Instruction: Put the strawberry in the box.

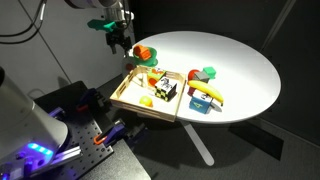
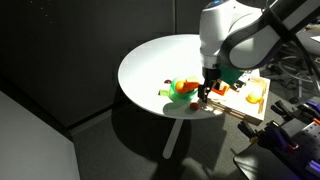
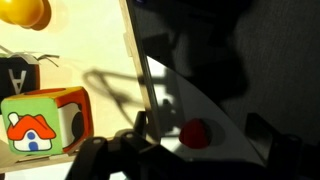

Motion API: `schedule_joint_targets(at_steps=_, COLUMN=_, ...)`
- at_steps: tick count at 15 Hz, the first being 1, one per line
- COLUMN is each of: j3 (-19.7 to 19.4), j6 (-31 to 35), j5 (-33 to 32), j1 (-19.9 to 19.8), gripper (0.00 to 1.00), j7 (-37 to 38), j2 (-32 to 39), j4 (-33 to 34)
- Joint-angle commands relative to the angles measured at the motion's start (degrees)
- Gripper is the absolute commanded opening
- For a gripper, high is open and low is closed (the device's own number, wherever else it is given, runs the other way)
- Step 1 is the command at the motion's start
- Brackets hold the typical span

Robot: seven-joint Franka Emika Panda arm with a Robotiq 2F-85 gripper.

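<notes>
The strawberry (image 3: 195,133) is a small red toy lying on the white table just outside the box's wall. The box (image 1: 130,102) is a shallow, light wooden tray at the table's near edge; it also shows in an exterior view (image 2: 240,108) and in the wrist view (image 3: 115,60). My gripper (image 3: 200,142) is open, well above the strawberry and not touching it. In both exterior views the gripper (image 1: 121,44) (image 2: 206,90) hangs over the table beside the tray's corner.
An orange and green toy (image 1: 145,52) lies near the strawberry. The tray holds a picture cube (image 3: 42,125), a black block (image 1: 166,91) and a yellow toy (image 1: 146,101). A small blue box (image 1: 201,105) with a yellow toy on it stands beside the tray.
</notes>
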Motion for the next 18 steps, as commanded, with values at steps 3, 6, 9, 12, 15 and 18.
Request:
schedule_joint_targets(at_steps=3, j3=-3.86, j6=0.81, j5=-5.89, j1=4.35, gripper=1.00, j7=7.88, j2=6.39, j4=5.09)
schedule_joint_targets(at_steps=6, j3=-5.06, j6=0.81, j5=-5.93, j1=5.76, gripper=1.00, j7=8.72, j2=9.51, j4=7.36)
schedule_joint_targets(at_steps=9, j3=-5.41, j6=0.94, j5=-4.62, j1=6.25, gripper=1.00, j7=7.27, j2=12.42, j4=9.54)
schedule_joint_targets(at_steps=12, j3=-5.56, j6=1.01, j5=-4.26, j1=6.82, gripper=1.00, j7=6.71, j2=14.76, j4=11.54)
schedule_joint_targets(at_steps=15, j3=-5.67, j6=0.82, j5=-4.14, j1=7.50, gripper=1.00, j7=6.45, j2=16.61, j4=13.44)
schedule_joint_targets(at_steps=18, j3=-6.07, j6=0.73, j5=-4.38, j1=8.42, gripper=1.00, j7=6.49, j2=18.33, j4=15.16)
